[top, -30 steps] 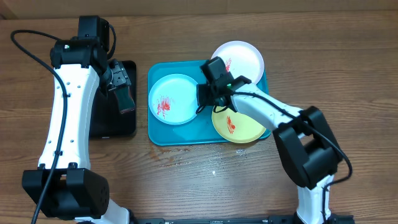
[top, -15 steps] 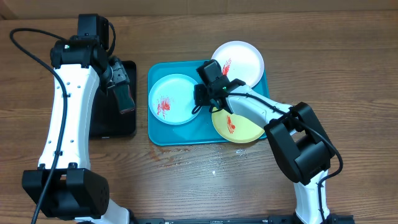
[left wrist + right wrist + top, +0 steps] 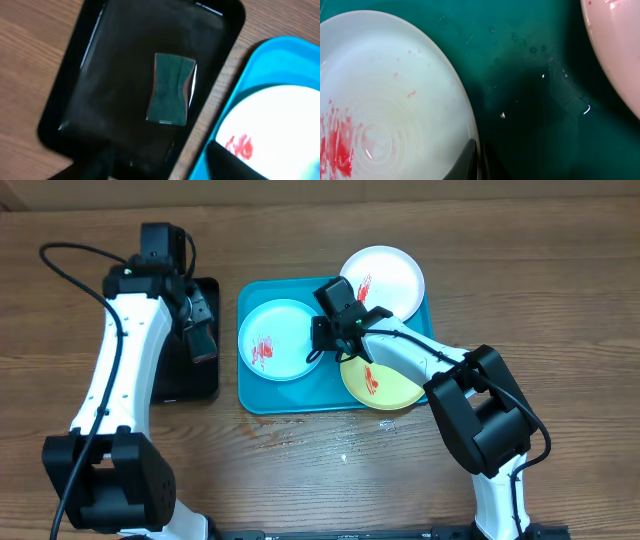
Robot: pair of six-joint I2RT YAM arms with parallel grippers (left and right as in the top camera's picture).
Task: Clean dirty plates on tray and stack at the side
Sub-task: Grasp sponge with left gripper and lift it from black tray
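The turquoise tray [image 3: 300, 402] holds the light blue plate [image 3: 278, 340] with a red smear on its left and the yellow-green plate [image 3: 390, 385] with a red smear at the front right. The white plate [image 3: 390, 275], also smeared, overlaps the tray's back right corner. My right gripper [image 3: 320, 345] is shut on the light blue plate's right rim; the right wrist view shows the fingers [image 3: 479, 160] pinching that rim [image 3: 385, 100] above the tray floor [image 3: 530, 100]. My left gripper [image 3: 202, 335] is open and empty over the black tray.
A black tray [image 3: 185, 375] lies left of the turquoise tray. In the left wrist view a green sponge [image 3: 172, 90] lies in the black tray [image 3: 125, 50], beyond the open fingers [image 3: 165, 167]. Bare wooden table surrounds both trays.
My right gripper lowered slightly and closed on the light blue plate's rim. My left arm swung a little to the right; its gripper stays over the black tray.
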